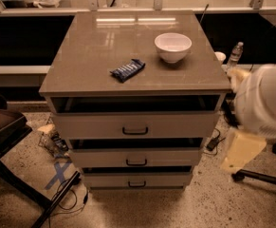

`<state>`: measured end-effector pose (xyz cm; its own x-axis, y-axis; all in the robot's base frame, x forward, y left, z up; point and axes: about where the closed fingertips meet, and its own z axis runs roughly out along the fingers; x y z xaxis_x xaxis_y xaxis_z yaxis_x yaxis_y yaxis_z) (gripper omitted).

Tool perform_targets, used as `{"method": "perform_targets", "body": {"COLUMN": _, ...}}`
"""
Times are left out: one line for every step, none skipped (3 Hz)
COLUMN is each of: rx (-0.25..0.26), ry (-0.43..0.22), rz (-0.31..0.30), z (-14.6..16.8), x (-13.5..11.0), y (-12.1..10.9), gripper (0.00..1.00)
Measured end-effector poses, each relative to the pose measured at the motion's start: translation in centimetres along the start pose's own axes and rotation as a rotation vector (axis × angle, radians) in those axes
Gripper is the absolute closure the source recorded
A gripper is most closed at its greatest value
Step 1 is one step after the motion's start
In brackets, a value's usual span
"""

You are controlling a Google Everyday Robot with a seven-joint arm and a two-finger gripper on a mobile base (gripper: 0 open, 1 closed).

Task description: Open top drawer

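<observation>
Top drawer [135, 125] shows a dark gap beneath the front edge of the counter [90, 61]; the gripper [242, 150], apparently the blurred pale shape beyond the right edge, hangs apart, fully open.

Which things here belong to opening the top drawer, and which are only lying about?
For the job: top drawer, loop handle, gripper beside the cabinet, at picture right.
Lying about: white bowl, snack bar, water bottle.

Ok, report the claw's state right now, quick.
Claw: low at the right, apart from the top drawer; fully open.
</observation>
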<state>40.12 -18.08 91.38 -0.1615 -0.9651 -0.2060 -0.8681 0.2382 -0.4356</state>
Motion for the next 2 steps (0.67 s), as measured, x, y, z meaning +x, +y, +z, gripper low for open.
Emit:
{"method": "perform_targets", "body": {"rx": -0.008, "ry": -0.013, "rz": 0.003, "z": 6.8, "x": 0.3, "y": 2.4, "gripper": 0.00}}
{"method": "perform_targets", "body": {"rx": -0.001, "ry": -0.059, "rz": 0.034, "z": 13.1, "x": 0.1, "y": 1.4, "gripper": 0.00}}
